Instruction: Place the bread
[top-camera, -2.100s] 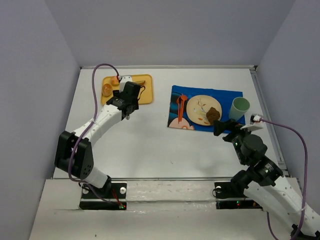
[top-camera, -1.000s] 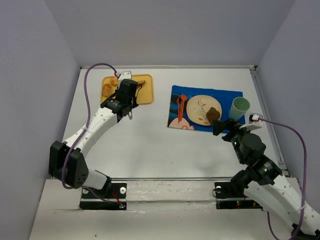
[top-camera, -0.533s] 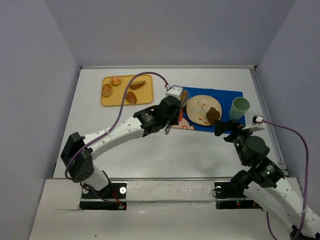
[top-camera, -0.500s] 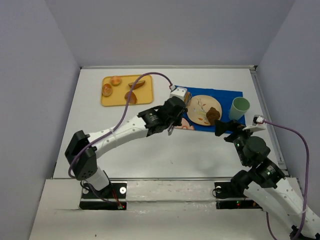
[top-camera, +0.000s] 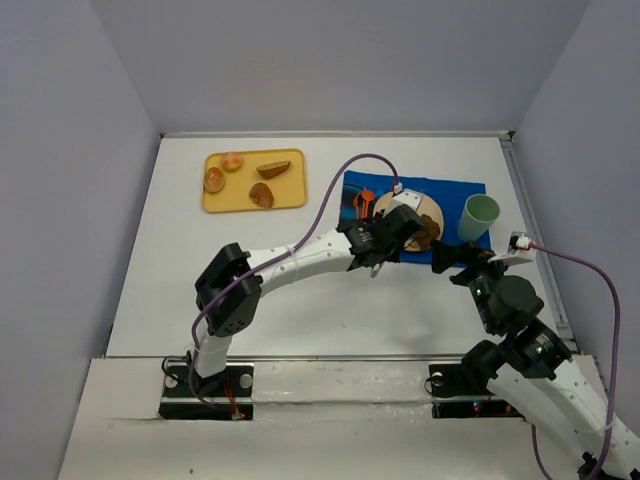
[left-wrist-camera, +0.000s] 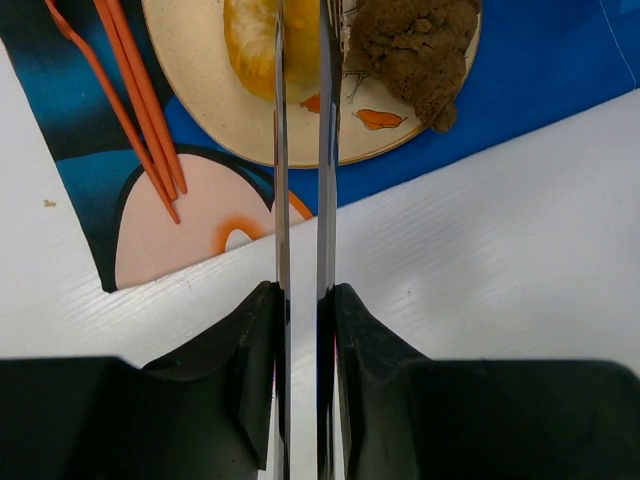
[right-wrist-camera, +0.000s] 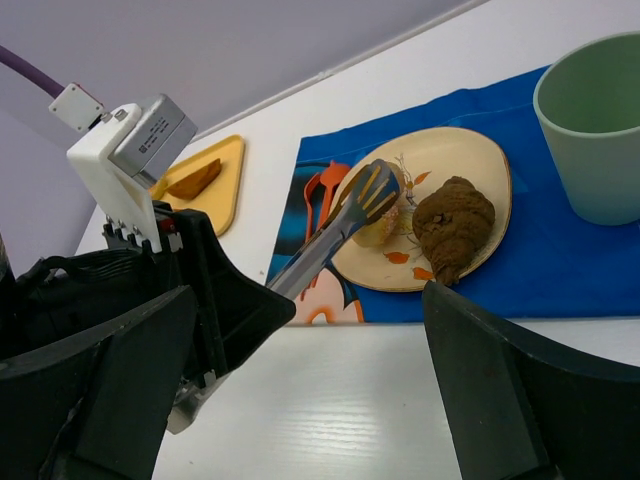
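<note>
The bread (left-wrist-camera: 255, 40), a small golden roll, sits pinched between my left gripper's (left-wrist-camera: 300, 20) long metal blades, low over the left part of the cream plate (left-wrist-camera: 250, 125). The right wrist view shows the blade tips (right-wrist-camera: 375, 188) on the roll (right-wrist-camera: 388, 228), beside a brown croissant (right-wrist-camera: 452, 225) on the same plate. In the top view the left gripper (top-camera: 405, 228) reaches over the blue placemat (top-camera: 460, 190). My right gripper (top-camera: 455, 258) is open and empty, just in front of the placemat.
An orange fork and spoon (left-wrist-camera: 130, 100) lie on the placemat left of the plate. A green cup (top-camera: 479, 215) stands at its right end. A yellow tray (top-camera: 290, 190) with four food pieces lies at the back left.
My left arm has swung from the yellow tray rightward across the table to the plate, carrying the roll. The right arm has barely moved.
</note>
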